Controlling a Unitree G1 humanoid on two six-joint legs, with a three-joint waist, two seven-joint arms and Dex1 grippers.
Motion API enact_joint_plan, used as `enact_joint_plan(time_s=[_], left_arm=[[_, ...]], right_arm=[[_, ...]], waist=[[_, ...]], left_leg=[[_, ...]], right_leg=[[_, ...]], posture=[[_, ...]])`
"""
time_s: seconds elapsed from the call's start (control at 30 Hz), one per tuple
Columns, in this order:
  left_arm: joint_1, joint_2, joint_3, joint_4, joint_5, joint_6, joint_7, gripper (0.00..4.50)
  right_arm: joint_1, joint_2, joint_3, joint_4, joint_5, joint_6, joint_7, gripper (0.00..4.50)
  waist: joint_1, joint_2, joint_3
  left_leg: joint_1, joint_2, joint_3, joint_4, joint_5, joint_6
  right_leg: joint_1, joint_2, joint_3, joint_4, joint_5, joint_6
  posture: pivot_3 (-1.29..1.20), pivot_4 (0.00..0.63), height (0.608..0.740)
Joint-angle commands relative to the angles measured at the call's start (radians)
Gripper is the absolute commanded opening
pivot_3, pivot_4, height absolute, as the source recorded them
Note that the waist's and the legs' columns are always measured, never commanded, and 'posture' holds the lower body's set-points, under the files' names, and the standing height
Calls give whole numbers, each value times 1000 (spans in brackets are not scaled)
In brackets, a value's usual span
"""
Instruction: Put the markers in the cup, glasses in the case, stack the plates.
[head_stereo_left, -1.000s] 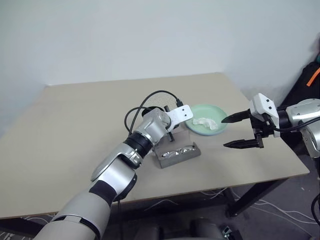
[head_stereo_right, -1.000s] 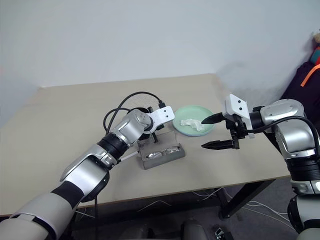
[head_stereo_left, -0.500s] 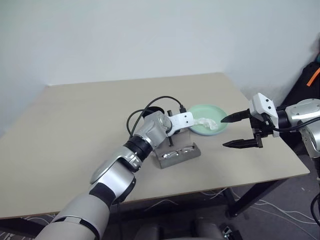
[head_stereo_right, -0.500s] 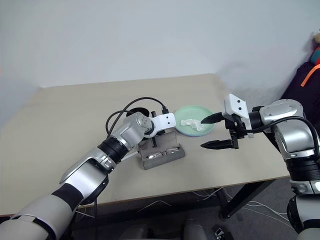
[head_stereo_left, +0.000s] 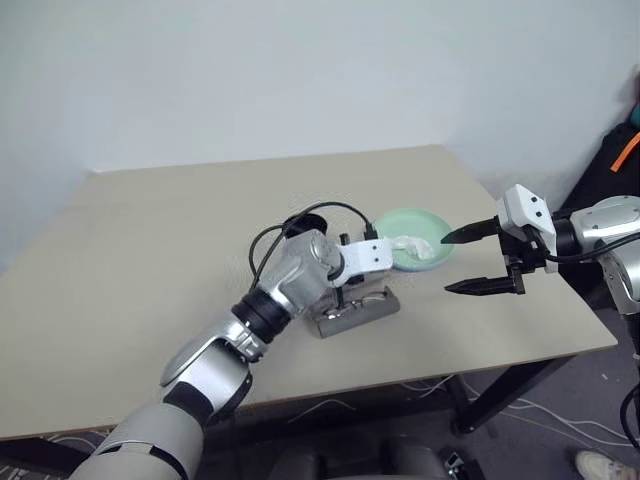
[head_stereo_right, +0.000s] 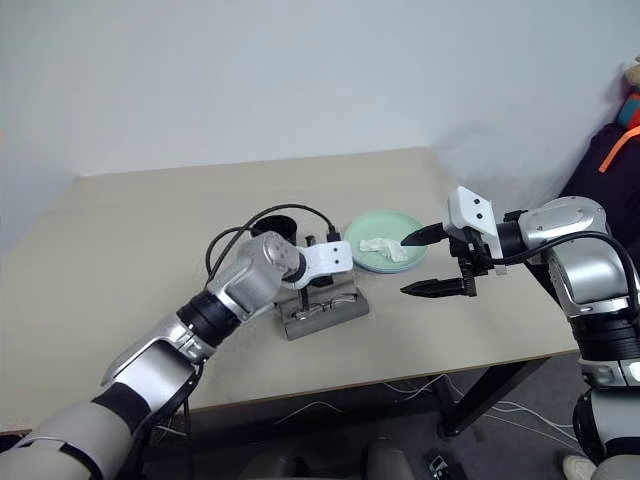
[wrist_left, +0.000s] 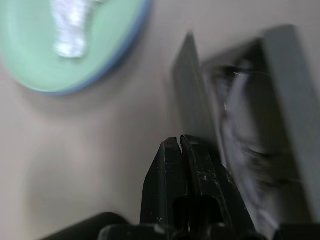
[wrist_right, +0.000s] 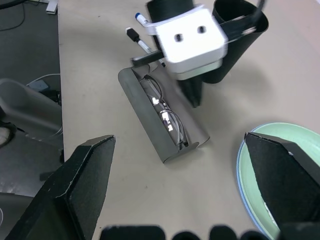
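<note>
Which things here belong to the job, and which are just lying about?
Job: markers, cup, glasses, case, stacked plates.
Lying about: tissue on the plates; dark bag beside the table.

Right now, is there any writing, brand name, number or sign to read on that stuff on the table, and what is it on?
None can be read.
The markers: any print on their barrels is too small to read.
The case, the cup and the green plate: plain, no lettering seen.
The white block on the left wrist: two dark holes, no text.
</note>
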Motion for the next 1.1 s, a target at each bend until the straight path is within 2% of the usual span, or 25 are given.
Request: enact_joint_plan(time_s=[0.03,0.23,0.43,0.67,0.87,1.07,1.1], left_arm=[[25,39,-11,-131,9,42,-33,10],[90,78,-36,-257,5,112,-46,10],[104,78,-26,-284,-3,156,-22,10],[76,89,129,-317,-85,198,11,10],[139,227,263,-414,-213,268,-54,10],[202,382,322,-444,-330,241,-133,10],[204,404,327,-435,-343,231,-145,355]], right_arm=[[-24,-4,-13,5,-1,-21,7,4500],[-29,-2,-2,25,-10,-34,11,4500],[-45,1,6,43,-14,-43,16,4500],[-50,5,10,51,-17,-48,16,4500],[-56,9,12,60,-23,-53,19,4500],[-85,21,24,91,-34,-64,32,4500],[-90,24,27,97,-36,-66,34,4500]], waist=[[0,0,0],[1,0,0],[1,0,0],[0,0,0],[-3,0,0],[0,0,0],[-1,0,0]], left_leg=[[0,0,0,0,0,0],[0,0,0,0,0,0],[1,0,0,1,0,0],[1,0,0,1,0,0],[2,1,0,-1,0,0],[2,1,0,0,0,0],[2,1,0,0,0,0]], right_leg=[[0,0,0,0,0,0],[0,0,0,0,0,0],[2,0,0,0,0,0],[1,0,0,0,0,0],[1,0,0,0,0,0],[1,0,0,0,0,0],[1,0,0,0,0,0]], posture=[[0,0,727],[0,0,727],[0,0,727],[0,0,727],[0,0,727],[0,0,727],[0,0,727]])
